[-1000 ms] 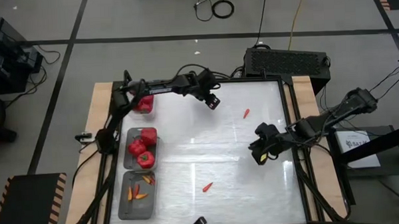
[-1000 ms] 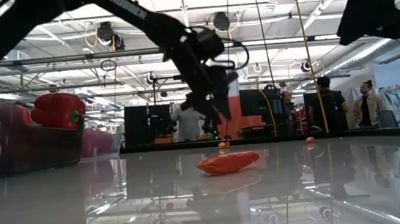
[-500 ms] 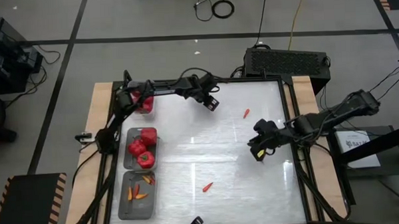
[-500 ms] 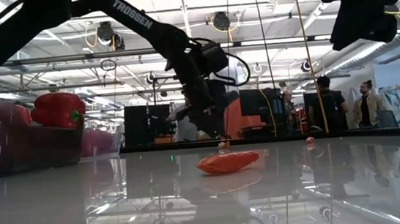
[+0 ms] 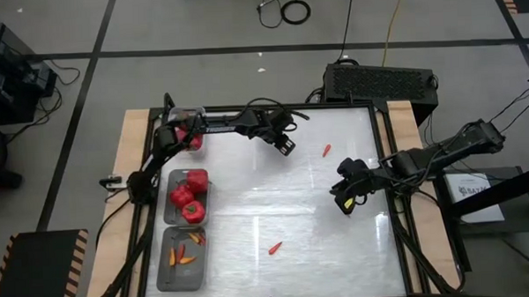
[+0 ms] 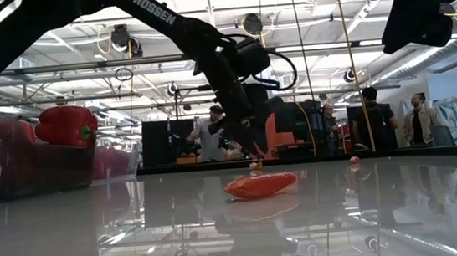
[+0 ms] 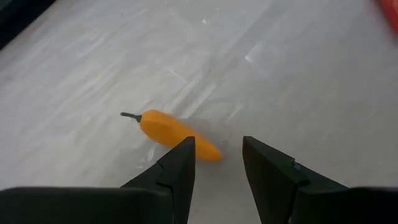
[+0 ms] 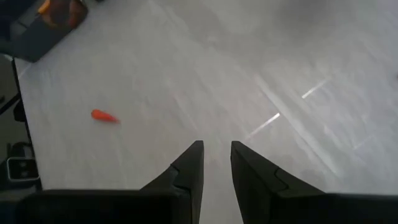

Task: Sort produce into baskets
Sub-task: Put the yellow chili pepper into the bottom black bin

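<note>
Hovering left hand: the left hand hangs over the far half of the bench, fingers a narrow gap apart and holding nothing
Orange chili: a small orange chili lies on the bench right in front of those fingertips; whether they touch it or are just short of it, can't tell from the wrist view
Right hand: the right hand hangs above the bench near its right edge, fingers nearly together with just a slit between them, nothing in it
Loose red chili, far: one red chili sits on the bench between the two hands, toward the far right corner
Loose red chili, near: another red chili lies toward the near edge, well apart from both hands; it's the one lying big in the low view
Far tray: clear tray at the far left corner with red produce in it, mostly hidden under the left arm
Middle tray: grey tray along the left edge, holding red peppers with green stems
Near tray: grey tray at the near left corner, with a few small orange and red chilies
Background: people standing in the room beyond the bench in the low view
</note>
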`<state>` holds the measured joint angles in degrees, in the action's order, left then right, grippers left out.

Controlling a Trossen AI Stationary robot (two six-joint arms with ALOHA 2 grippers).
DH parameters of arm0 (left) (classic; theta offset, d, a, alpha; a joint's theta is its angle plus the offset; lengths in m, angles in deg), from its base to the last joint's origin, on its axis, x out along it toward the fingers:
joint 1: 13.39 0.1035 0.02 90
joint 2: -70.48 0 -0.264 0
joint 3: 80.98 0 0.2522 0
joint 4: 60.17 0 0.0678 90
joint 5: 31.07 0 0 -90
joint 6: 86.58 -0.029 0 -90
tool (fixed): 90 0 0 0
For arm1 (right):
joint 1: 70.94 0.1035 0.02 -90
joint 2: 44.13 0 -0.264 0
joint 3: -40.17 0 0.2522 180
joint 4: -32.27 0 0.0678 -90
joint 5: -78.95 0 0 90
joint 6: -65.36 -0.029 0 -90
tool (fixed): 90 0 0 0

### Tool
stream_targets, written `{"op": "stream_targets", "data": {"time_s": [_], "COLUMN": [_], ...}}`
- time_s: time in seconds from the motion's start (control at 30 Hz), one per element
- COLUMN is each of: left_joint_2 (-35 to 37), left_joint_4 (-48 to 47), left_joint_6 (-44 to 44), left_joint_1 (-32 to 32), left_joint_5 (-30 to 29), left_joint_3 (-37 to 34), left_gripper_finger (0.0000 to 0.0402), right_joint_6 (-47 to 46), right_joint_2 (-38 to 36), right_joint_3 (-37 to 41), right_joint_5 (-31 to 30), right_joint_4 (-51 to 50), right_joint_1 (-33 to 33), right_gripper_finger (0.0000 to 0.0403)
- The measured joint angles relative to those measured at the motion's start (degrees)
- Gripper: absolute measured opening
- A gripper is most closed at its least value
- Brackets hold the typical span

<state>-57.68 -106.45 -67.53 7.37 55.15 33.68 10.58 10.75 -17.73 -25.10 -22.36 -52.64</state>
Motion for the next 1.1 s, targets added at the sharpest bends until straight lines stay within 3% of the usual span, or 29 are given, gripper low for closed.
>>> {"op": "stream_targets", "data": {"time_s": [0.13,0.33,0.57,0.77,0.97,1.1], "left_joint_2": [-0.2,-0.1,-0.7,-3.1,-3.0,-3.0], "left_joint_4": [1.0,0.0,2.3,1.6,0.6,-3.0], "left_joint_6": [-4.3,-21.8,-41.6,-44.0,-45.7,-52.5], "left_joint_1": [-0.7,-2.6,-4.8,-4.7,-4.5,-4.6], "left_joint_5": [-1.1,-2.5,-15.4,-16.4,-17.4,-17.4], "left_joint_3": [0.0,0.0,0.0,0.0,0.0,0.0], "left_gripper_finger": [0.0139,0.0174,0.0254,0.0293,0.0295,0.0295], "right_joint_6": [0.0,0.0,-0.9,-3.0,-3.0,-3.0], "right_joint_2": [-0.4,-0.9,-0.9,-0.9,-0.9,-0.9], "right_joint_3": [0.0,0.0,0.0,0.0,0.0,0.0], "right_joint_5": [2.1,2.5,3.6,3.7,3.7,3.7], "right_joint_4": [-0.3,-0.6,-0.6,-0.5,0.0,-0.1], "right_joint_1": [0.0,0.1,0.2,0.2,0.2,0.2], "right_gripper_finger": [0.0073,0.0073,0.0073,0.0073,0.0073,0.0073]}}
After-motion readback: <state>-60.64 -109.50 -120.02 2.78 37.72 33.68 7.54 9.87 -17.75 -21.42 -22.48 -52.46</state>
